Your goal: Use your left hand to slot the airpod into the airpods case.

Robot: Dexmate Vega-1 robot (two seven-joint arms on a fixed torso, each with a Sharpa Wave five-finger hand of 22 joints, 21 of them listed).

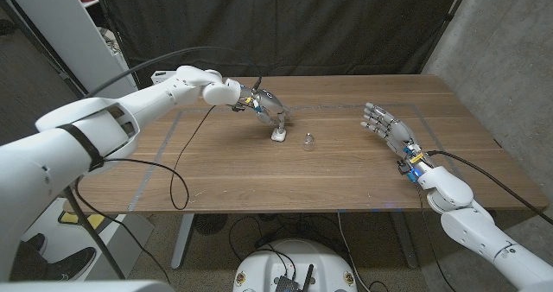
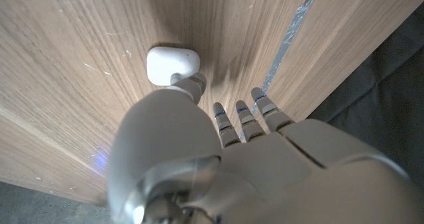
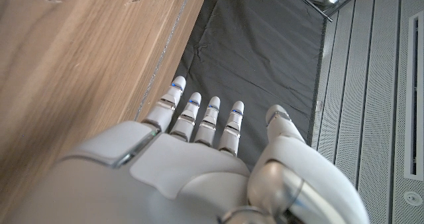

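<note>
Plainly white rounded airpods case (image 2: 171,65) on table, left hand (image 1: 264,107) touching.

The left wrist view looks along the palm of the left hand (image 2: 265,164), whose pale grey shell covers the lower part of the picture. One finger, set apart from the others, reaches to the white, rounded airpods case (image 2: 171,65) and touches its edge with its tip, while the other fingers (image 2: 240,121) lie side by side, straight, with nothing between them. The case sits on the wooden table (image 2: 73,71), near a pale tape line (image 2: 286,48) that runs along the grain.
</note>
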